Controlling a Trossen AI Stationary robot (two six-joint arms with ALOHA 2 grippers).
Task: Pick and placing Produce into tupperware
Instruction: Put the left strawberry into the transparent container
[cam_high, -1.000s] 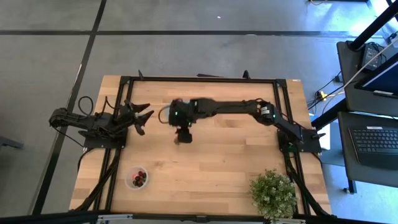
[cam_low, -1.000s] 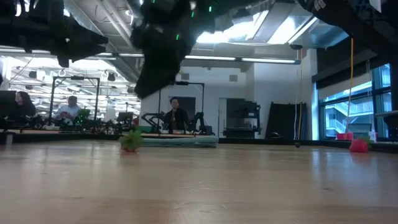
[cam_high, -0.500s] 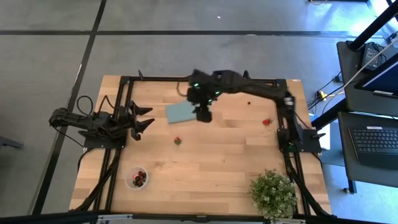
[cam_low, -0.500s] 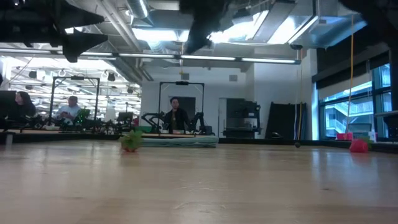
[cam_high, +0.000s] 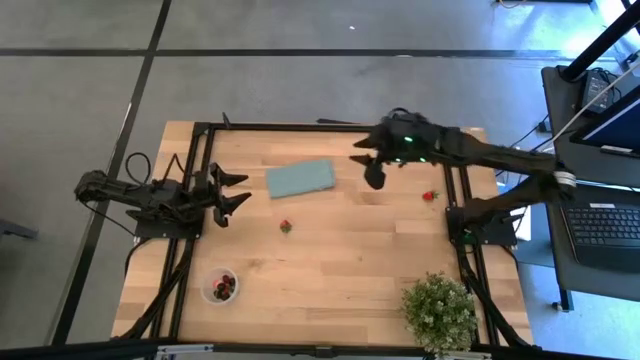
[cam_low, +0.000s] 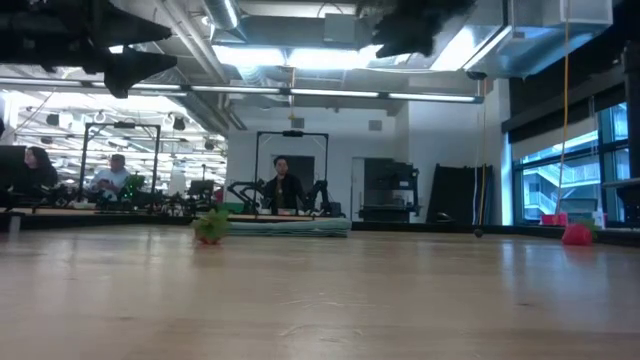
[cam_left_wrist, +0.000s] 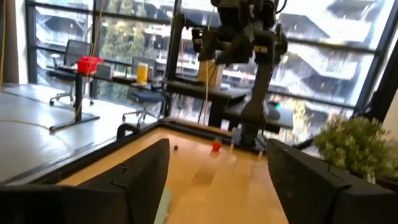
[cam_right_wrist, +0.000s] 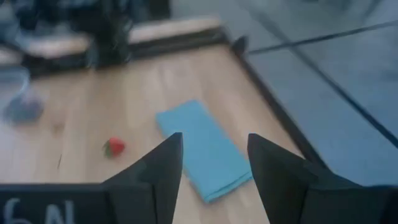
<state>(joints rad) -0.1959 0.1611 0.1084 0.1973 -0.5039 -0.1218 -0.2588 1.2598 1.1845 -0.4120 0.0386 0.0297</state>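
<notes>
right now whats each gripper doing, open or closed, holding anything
Left gripper: open, empty, at the table's left edge.
Right gripper: open, empty, raised over the table's far right part.

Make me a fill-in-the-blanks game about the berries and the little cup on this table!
1. The small round clear plastic cup already holds ____ inside it.
2. The flat teal-blue rectangle lies on the ____ table.
3. The red berry with green leaves lies ____ the cup, on the bare table.
4. The right gripper holds nothing, and its jaws stand ____.

Missing words: berries; wooden; outside; open
</notes>
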